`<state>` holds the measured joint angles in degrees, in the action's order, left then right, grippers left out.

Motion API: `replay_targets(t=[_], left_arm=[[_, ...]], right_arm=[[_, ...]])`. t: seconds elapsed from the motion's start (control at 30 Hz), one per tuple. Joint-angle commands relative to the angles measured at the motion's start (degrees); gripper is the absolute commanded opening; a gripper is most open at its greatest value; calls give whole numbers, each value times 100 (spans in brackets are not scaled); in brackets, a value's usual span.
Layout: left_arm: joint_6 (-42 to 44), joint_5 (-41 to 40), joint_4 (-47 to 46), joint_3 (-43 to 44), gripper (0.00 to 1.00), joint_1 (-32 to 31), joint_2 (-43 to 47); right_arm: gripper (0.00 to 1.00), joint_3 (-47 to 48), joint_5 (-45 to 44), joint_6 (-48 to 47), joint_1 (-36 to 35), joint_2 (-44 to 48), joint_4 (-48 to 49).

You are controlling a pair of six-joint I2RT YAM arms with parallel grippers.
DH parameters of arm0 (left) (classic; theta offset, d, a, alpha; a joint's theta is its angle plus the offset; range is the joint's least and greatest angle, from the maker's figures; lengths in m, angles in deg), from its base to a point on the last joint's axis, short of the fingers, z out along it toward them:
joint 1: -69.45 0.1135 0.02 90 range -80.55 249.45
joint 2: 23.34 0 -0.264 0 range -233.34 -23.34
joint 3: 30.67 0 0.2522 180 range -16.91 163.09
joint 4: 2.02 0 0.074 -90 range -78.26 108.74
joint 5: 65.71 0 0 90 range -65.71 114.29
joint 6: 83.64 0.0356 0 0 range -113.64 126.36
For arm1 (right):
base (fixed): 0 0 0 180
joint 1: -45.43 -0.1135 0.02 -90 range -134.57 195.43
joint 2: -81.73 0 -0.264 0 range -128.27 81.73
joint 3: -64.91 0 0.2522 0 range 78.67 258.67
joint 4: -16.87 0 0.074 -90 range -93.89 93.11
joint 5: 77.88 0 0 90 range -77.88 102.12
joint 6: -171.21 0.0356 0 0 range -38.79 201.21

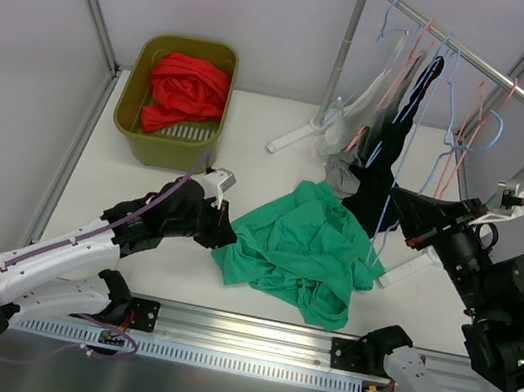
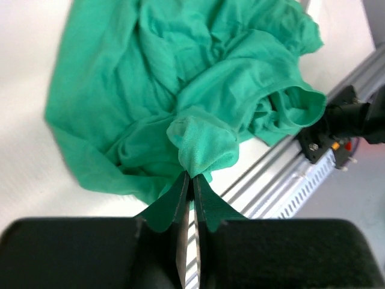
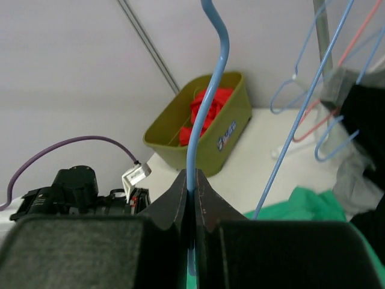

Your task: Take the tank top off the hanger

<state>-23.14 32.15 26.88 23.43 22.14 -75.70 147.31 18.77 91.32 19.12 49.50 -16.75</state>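
Note:
The green tank top (image 1: 298, 253) lies crumpled on the white table, in front of the rack. My left gripper (image 1: 225, 234) is at its left edge, shut on a bunched fold of the tank top (image 2: 198, 78); in the left wrist view the jaws (image 2: 192, 179) pinch that fold. My right gripper (image 1: 403, 219) is shut on the thin wire of a blue hanger (image 3: 198, 114), the jaws (image 3: 191, 180) clamped well away from its hook. The hanger's lower wire (image 1: 384, 228) runs down to the green cloth (image 3: 307, 205). Whether it still passes through the cloth I cannot tell.
An olive bin (image 1: 132, 102) holding red cloth (image 1: 187, 91) stands at the back left. A clothes rack (image 1: 469, 60) at the back right carries several blue and pink hangers and a dark garment (image 1: 389, 168). The aluminium base rail (image 1: 247, 336) runs along the near edge.

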Motion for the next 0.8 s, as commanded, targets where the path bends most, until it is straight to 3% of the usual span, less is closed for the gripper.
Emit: replay_targets(t=[0.0,0.07,0.17,0.27,0.3,0.5,0.63,0.77], left_arm=[[-39,-653,261,168,7,-42,208],[31,-751,419,255,8,-42,323],[181,-979,717,535,24,-33,288],[374,-997,1034,800,66,-33,261],[392,-953,1131,852,98,-33,305],[638,-584,1999,1379,99,-33,735],[954,-233,2502,1530,99,-42,1016],[1156,-56,2556,1214,99,-42,1508]], right_arm=[[0,606,-261,887,-33,-144,-1634],[0,580,-585,949,-33,-47,-1810],[0,685,-1385,862,-24,-125,-2118],[0,878,-1439,712,-24,-546,-2224],[0,949,-1430,651,-15,-687,-2224],[0,2210,-1265,124,248,-2136,-2276],[0,2951,-336,368,1335,-3007,-2268],[0,3225,-68,413,1821,-3579,-2207]])
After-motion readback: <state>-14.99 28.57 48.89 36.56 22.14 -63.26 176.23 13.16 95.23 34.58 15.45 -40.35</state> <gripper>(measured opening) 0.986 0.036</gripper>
